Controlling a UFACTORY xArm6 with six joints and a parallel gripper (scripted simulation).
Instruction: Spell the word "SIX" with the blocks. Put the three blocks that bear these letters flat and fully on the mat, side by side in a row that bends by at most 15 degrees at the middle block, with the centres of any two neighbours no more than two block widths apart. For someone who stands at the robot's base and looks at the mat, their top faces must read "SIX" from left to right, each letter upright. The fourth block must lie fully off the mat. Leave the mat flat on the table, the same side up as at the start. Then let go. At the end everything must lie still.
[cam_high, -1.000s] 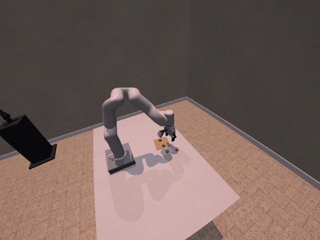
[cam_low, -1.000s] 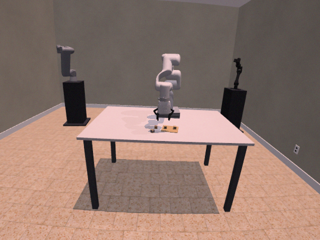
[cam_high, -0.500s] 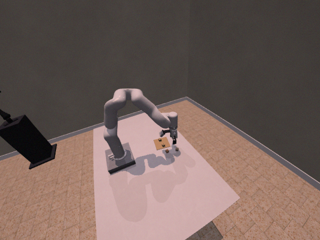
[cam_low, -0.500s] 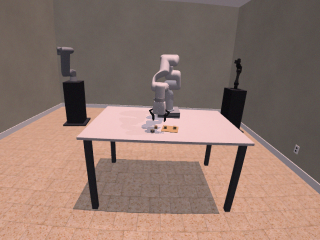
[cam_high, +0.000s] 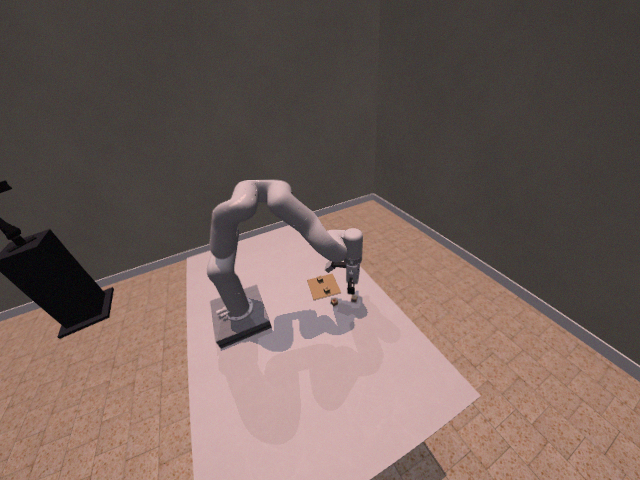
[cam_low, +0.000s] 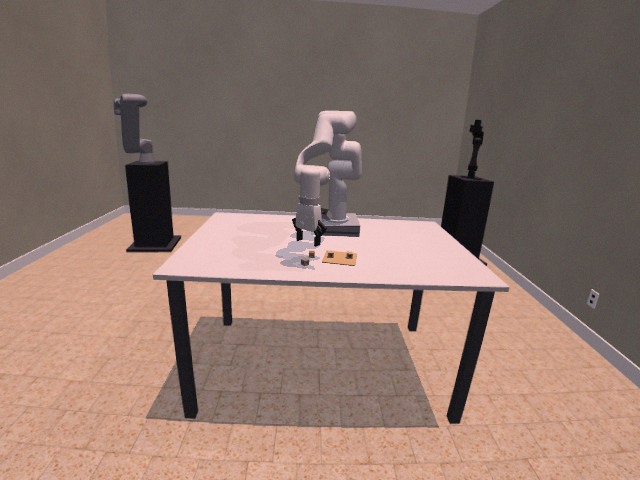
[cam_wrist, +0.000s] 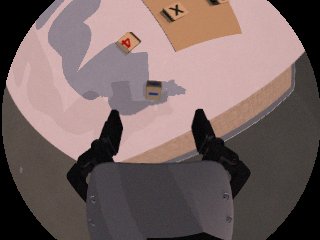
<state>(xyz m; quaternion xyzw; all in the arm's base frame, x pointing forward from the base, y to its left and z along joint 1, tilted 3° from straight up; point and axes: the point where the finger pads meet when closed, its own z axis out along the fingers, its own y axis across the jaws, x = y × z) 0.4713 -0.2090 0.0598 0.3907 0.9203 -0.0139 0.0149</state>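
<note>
And two wooden blocks are on the flat tan mat (cam_high: 315, 293) (cam_low: 339, 261) (cam_wrist: 207, 30), top of the wrist view, the blue-marked wooden cube (cam_high: 354, 298) (cam_low: 305, 261) (cam_wrist: 153, 91) still needing placement, the black hand (cam_high: 351, 289) (cam_low: 308, 241) (cam_wrist: 157, 118) wide open!

Plain grey-brown walls (cam_high: 491, 93) (cam_low: 289, 62) meet in corners above a pale grey baseboard (cam_high: 429, 232) (cam_low: 191, 209). The floor (cam_high: 516, 320) (cam_low: 330, 449) is laid in speckled, tan-orange tiles. A white rectangular table (cam_high: 289, 413) (cam_low: 413, 263) on black square legs casts a rectangular shadow beneath it. At far left in the exterior view stands a black box-shaped pedestal (cam_low: 149, 206); a white outlet (cam_low: 592, 298) sits low on the right wall.
</note>
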